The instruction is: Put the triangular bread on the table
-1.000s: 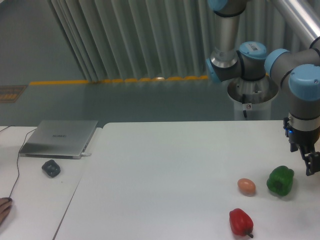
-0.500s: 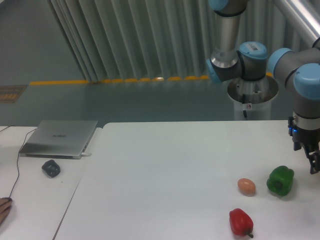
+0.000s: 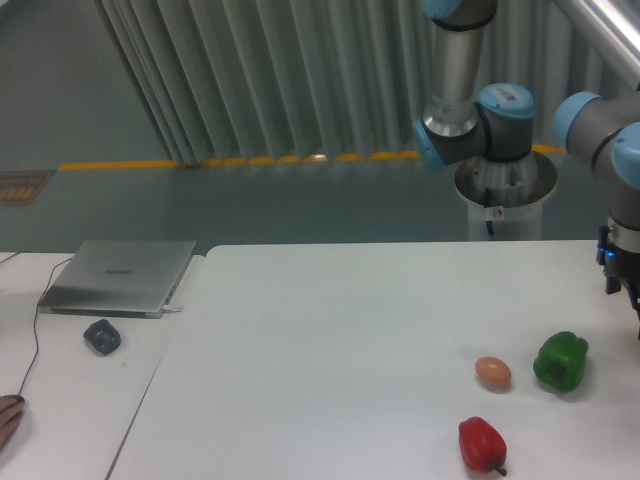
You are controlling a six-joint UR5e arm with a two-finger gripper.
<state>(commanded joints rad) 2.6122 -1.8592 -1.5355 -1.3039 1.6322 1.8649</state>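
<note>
The arm's wrist hangs at the far right edge of the view, above the right side of the white table (image 3: 340, 330), and the gripper (image 3: 634, 300) is almost wholly cut off by the picture's border. Only a dark sliver of it shows below the wrist, so whether its fingers are spread or closed cannot be told, nor whether anything sits between them.

The triangular bread shows nowhere in this view. Nothing pale and tan lies on the tabletop, and what is at the gripper is out of frame, so its place relative to the fingers cannot be given.

On the table, near the right side, a green pepper (image 3: 561, 362) sits below and just left of the wrist, apart from it. An orange-brown egg (image 3: 492, 372) lies just beside the pepper on its left, not touching. A red pepper (image 3: 481, 443) rests nearer the front edge, below the egg.

Over on the left, a narrower white desk (image 3: 60, 400) carries a closed silver laptop (image 3: 122, 276), with a small dark object (image 3: 102, 336) just in front of it. Fingertips of a person's hand (image 3: 8, 418) show at the left border.
</note>
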